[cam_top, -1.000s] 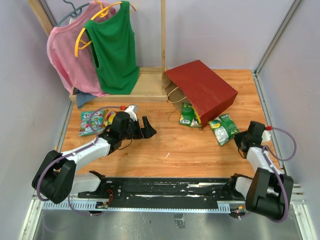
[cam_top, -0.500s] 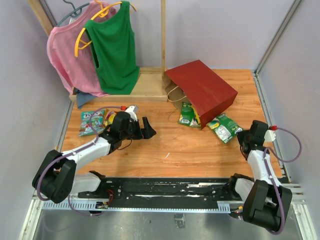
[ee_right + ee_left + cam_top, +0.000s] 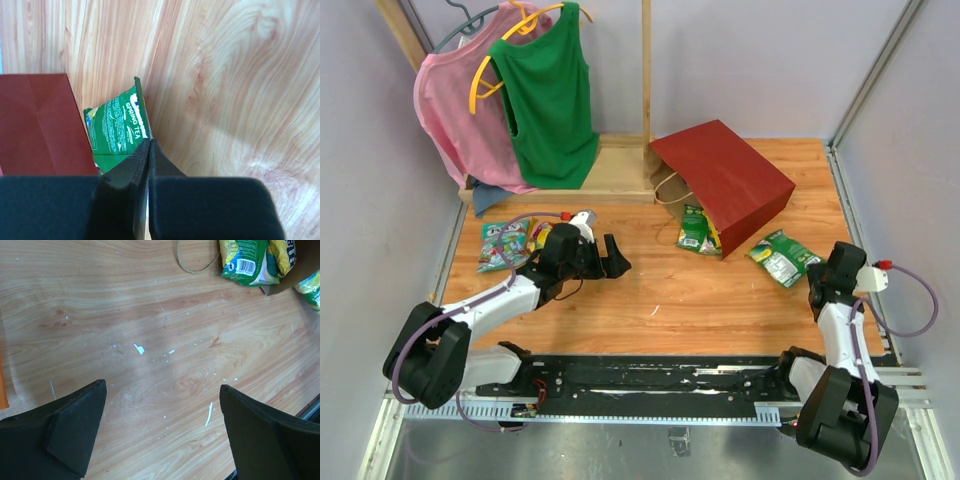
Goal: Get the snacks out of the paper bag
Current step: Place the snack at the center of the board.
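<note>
Bright even light, soft faint shadows, all views mostly sharp

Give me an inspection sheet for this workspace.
Surface: scuffed wooden tabletop.
Job's things: red paper shopping bag on its side; green snack packet at its mouth; green Spring Tea packet outside; glossy packets far left.
Clutter: nothing seen.
Grippers: left gripper open, empty; right gripper jaws shut on the green Spring Tea packet.
Cables: lilac cable looping off right wrist.
Surroundings: pink tank top and green tank top on wooden rack.
</note>
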